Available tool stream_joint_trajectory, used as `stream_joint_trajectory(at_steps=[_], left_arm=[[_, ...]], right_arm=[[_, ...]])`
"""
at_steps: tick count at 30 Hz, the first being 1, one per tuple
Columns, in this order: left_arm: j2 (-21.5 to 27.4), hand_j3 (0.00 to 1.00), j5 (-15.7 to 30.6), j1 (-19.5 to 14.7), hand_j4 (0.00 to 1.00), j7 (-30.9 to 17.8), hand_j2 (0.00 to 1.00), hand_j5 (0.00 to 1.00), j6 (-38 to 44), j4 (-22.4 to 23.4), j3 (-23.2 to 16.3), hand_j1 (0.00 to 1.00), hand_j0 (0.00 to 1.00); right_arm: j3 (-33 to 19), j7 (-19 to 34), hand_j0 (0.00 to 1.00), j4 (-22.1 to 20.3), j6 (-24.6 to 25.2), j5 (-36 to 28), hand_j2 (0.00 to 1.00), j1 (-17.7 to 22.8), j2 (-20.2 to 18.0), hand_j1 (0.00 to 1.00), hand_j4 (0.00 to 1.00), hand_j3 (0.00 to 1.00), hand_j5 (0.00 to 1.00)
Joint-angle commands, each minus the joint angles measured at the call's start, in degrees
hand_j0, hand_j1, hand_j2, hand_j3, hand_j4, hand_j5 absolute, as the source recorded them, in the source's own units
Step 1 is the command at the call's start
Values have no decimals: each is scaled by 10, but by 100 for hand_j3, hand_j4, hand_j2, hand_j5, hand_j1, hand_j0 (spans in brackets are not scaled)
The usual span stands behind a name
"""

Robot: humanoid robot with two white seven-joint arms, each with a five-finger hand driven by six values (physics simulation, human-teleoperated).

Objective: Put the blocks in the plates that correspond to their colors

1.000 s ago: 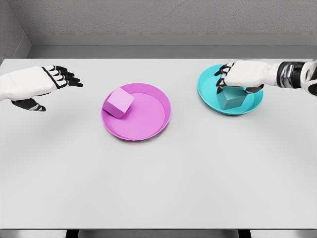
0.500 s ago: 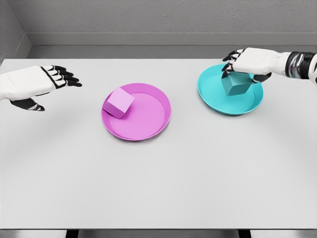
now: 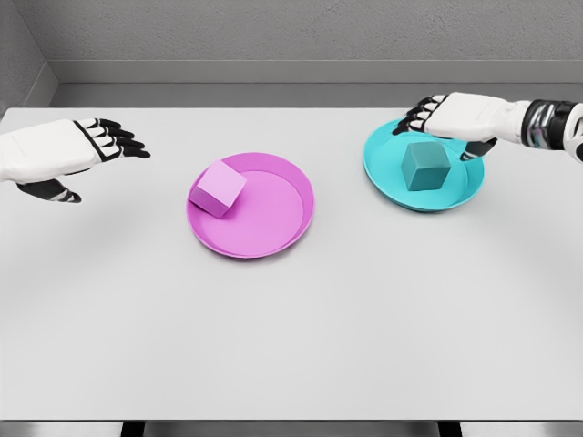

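A teal block [image 3: 424, 167] sits inside the teal plate [image 3: 387, 173] at the right. My right hand [image 3: 437, 123] hovers just behind and above it, fingers spread, holding nothing. A pink block [image 3: 218, 188] rests tilted on the left rim of the pink plate [image 3: 273, 218] in the middle. My left hand [image 3: 86, 150] hangs over the table at the far left, open and well away from both plates.
The white table [image 3: 291, 328] runs to a grey wall at the back and ends in a front edge near the bottom of the head view.
My right hand has let go of the teal block and lifted back off it; the block now rests in the teal plate. The left hand has stayed put.
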Motion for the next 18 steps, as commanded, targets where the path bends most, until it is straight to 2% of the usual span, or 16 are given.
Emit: stream_joint_trajectory(at_steps=[1,3,6,11,13,18], left_arm=[[3,100,3,0,100,0,100,100,1,-1,1,100,100],[6,100,3,0,100,0,100,100,1,-5,1,100,100],[8,100,3,0,100,0,100,100,1,-5,1,100,100],[13,100,3,0,100,0,100,100,1,-2,8,100,100],[14,100,3,0,100,1,100,100,1,-2,8,100,100],[17,100,4,0,100,2,100,100,1,0,8,100,100]], right_arm=[[-3,-1,100,-2,1,-5,100,0,-17,100,100,100,100],[-9,-10,100,-14,1,-6,100,1,-35,100,100,100,100],[-11,-29,100,-62,1,-8,100,3,-85,100,100,100,100],[-14,-44,100,-73,1,-9,100,11,-117,100,100,100,100],[-14,-52,100,-111,1,-9,100,23,-143,100,100,100,100],[-14,-59,100,-134,1,-9,100,51,-147,100,100,100,100]])
